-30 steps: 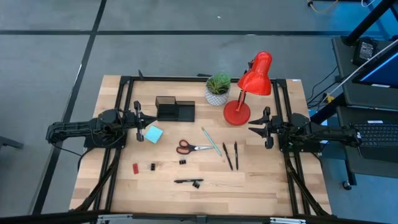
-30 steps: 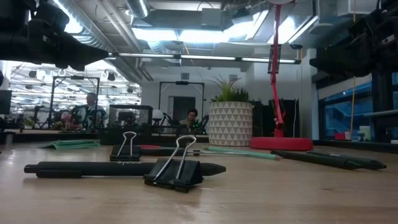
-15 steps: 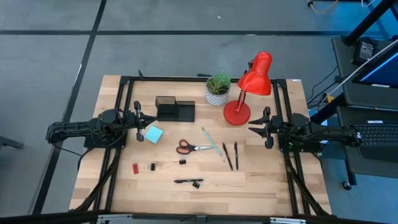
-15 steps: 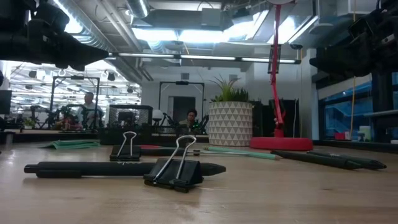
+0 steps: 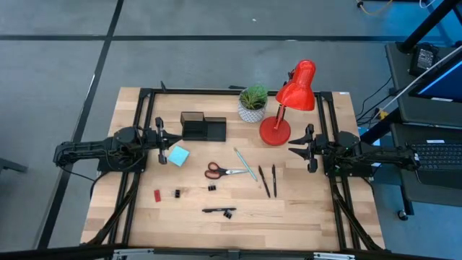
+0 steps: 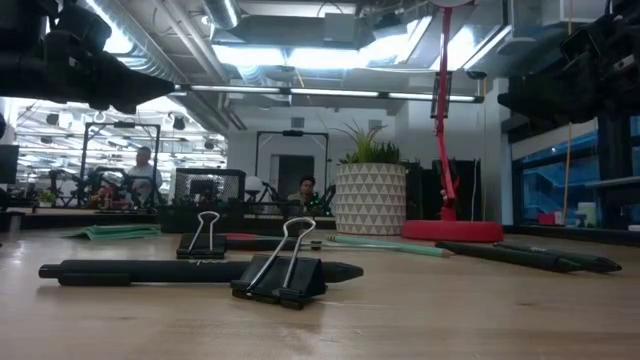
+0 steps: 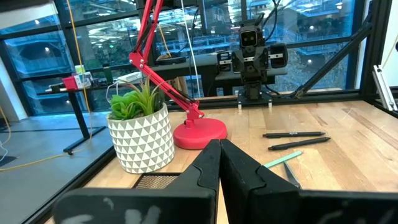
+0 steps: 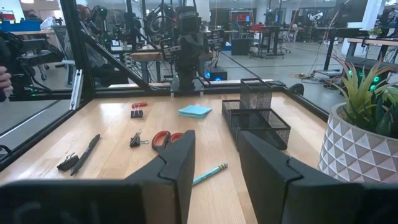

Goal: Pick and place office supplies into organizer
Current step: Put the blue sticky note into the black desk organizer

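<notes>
The dark left gripper, fingers pressed together, hovers beside the flat light-blue square notepad. The black wire-mesh rectangular organizer stands behind the red-handled steel scissors on pale wood-grain. The right gripper hangs spread apart.

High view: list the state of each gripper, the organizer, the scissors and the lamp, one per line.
Left gripper: shut, empty, beside the light-blue square notepad.
Right gripper: open, empty.
Black mesh desk organizer: upright, seemingly empty.
Red-handled scissors: closed, flat on the table.
Red desk lamp: upright, head tilted down.
</notes>
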`<action>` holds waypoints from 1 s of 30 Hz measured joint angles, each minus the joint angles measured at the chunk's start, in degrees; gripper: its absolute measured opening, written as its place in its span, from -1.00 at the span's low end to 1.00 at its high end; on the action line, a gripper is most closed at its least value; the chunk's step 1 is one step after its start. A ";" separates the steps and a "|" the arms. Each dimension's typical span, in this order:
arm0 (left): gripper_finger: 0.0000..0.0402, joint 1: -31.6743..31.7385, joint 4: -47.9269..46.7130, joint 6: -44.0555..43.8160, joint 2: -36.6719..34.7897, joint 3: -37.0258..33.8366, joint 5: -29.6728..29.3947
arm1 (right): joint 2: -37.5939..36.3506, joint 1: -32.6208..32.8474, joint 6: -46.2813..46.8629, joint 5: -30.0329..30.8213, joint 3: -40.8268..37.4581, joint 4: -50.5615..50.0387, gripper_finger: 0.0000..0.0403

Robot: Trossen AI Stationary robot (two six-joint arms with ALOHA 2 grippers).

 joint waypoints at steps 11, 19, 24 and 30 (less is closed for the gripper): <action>-0.98 -0.02 0.00 -0.01 0.01 0.00 0.00 | 0.00 -0.02 -0.22 0.02 0.00 0.02 -0.37; -0.98 -0.02 -0.02 -0.02 0.02 0.00 0.00 | -0.01 0.00 0.02 0.02 0.00 0.00 -0.37; -0.97 -0.02 0.00 0.00 0.01 0.01 0.00 | 0.00 -0.01 -0.01 0.02 0.00 0.00 -0.37; -0.82 -0.02 0.00 0.51 0.02 0.00 0.00 | -0.01 -0.01 -0.02 0.02 -0.01 0.00 -0.37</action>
